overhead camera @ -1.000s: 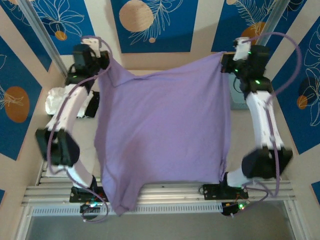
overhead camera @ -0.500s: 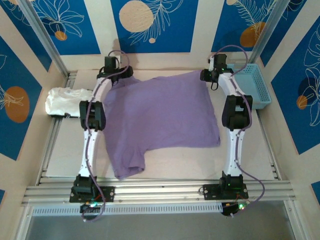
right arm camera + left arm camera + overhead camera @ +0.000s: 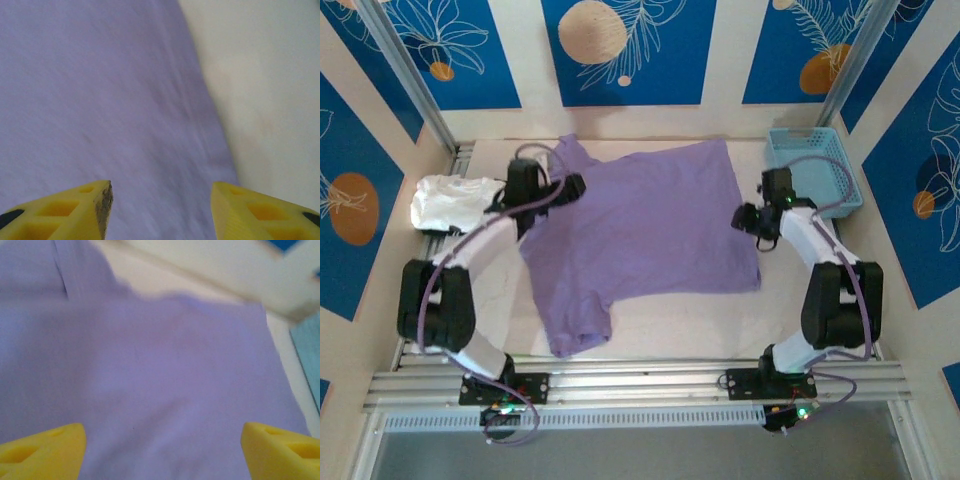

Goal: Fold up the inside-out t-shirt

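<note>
Top external view: inside-out t-shirt [image 3: 640, 230] spread sideways over the middle of the bench [image 3: 660, 325]. Plain lavender, mostly flat, soft wrinkles only. One sleeve pointing to the far left corner, the other hanging toward the near edge on the left; straight hem along the right. Left tool [image 3: 575, 185] over the shirt's left part, between the sleeves. Right tool [image 3: 745, 218] at the hem's edge. White garment [image 3: 445, 200] bunched beside the left arm, blue basket [image 3: 815, 165] at the far right, apart from the shirt.

Left wrist view: left tool [image 3: 160, 450] spread wide, yellow fingertips [image 3: 45, 450] at the bottom corners, nothing between them. Below, smooth lavender cloth [image 3: 150, 365] with a seam line at the upper left; a strip of basket at the right rim.

Right wrist view: right tool [image 3: 160, 210] parted, pinching nothing. Hovers above the shirt's edge [image 3: 90, 100], faint diagonal creases, bare bench [image 3: 265, 100] to the right.
</note>
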